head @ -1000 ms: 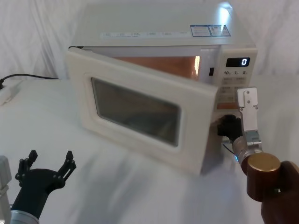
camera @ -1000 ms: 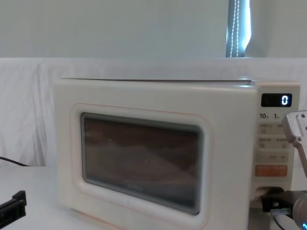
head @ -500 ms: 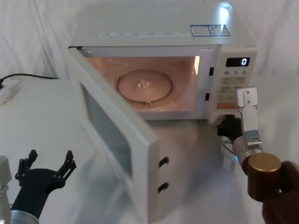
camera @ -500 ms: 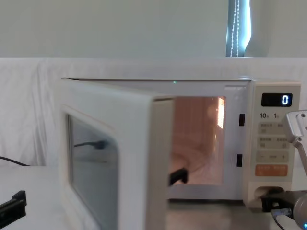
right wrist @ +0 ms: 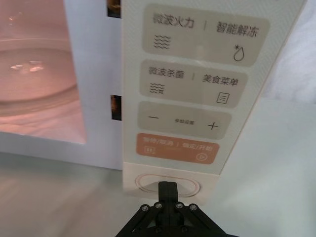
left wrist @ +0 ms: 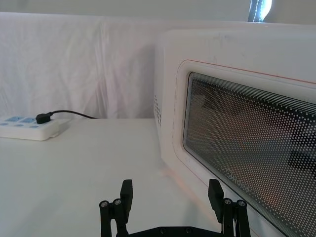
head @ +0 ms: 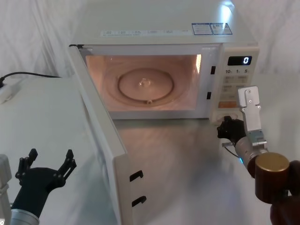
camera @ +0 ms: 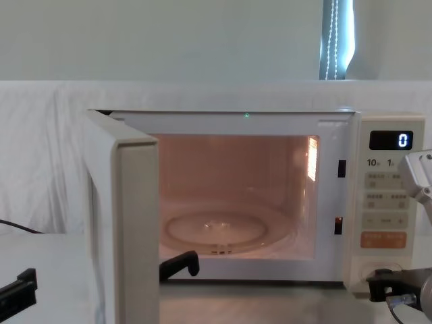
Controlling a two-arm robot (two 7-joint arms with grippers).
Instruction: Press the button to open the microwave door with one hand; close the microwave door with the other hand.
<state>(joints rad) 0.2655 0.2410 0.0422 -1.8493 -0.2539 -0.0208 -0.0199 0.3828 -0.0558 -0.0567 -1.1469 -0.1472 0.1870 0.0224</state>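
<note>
A staged robot test bench rather than a home kitchen: wrinkled white cloth [head: 42, 122] hangs as a backdrop behind the bare white table, a lone cream box-shaped microwave [head: 159, 33] stands on it, and a white power strip [left wrist: 28, 127] with a black plug lies nearby.

Cream microwave [head: 154, 28] lit inside, microwave door [head: 101, 133] swung wide open, pill-shaped button [right wrist: 170, 186] lowest on panel
</note>
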